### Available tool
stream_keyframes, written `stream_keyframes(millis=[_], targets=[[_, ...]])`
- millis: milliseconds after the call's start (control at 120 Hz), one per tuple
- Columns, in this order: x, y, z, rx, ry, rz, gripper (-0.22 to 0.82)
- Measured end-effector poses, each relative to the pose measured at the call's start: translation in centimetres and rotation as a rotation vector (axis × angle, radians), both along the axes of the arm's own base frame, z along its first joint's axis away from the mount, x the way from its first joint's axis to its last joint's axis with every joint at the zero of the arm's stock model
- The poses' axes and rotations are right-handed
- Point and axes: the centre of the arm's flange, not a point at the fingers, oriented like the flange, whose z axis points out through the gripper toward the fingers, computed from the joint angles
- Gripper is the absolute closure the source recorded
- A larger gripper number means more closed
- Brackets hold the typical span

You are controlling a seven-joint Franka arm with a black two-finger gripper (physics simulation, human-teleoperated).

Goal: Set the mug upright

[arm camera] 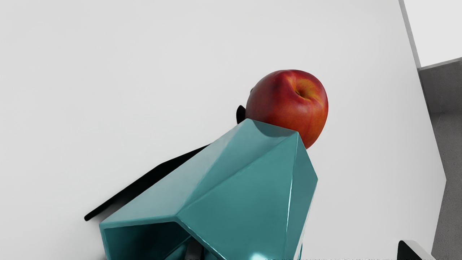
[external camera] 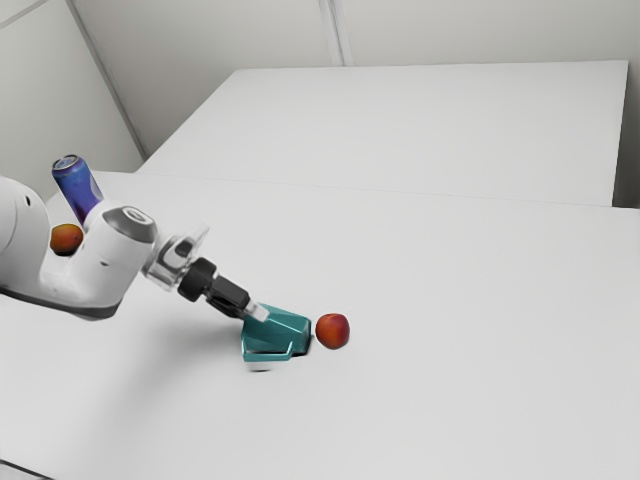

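The teal mug (external camera: 277, 332) lies on its side on the white table, its mouth toward the gripper and its handle on the side nearer the exterior camera. My gripper (external camera: 257, 313) is low at the mouth end. In the wrist view, the gripper (arm camera: 301, 250) is open: one dark fingertip is inside the mouth of the mug (arm camera: 245, 187), while the other stands well apart outside it. The mug's wall lies between them without both touching it. The lower part of the mouth is cut off there.
A red-orange peach (external camera: 333, 331) rests close by the mug's base end; the wrist view has this peach (arm camera: 288, 104) partly behind the mug. Near the arm at the exterior view's left are a blue can (external camera: 76, 188) and an orange fruit (external camera: 66, 238).
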Motion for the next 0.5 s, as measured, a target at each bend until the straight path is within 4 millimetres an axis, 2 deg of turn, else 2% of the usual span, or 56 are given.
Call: stream_keyframes(millis=[167,500], targets=[[-0.29,-0.44,-0.74,-0.04,-0.005,-0.031,0.16],[-0.38,-0.85,-0.38,-0.061,-0.051,-0.078,0.58]])
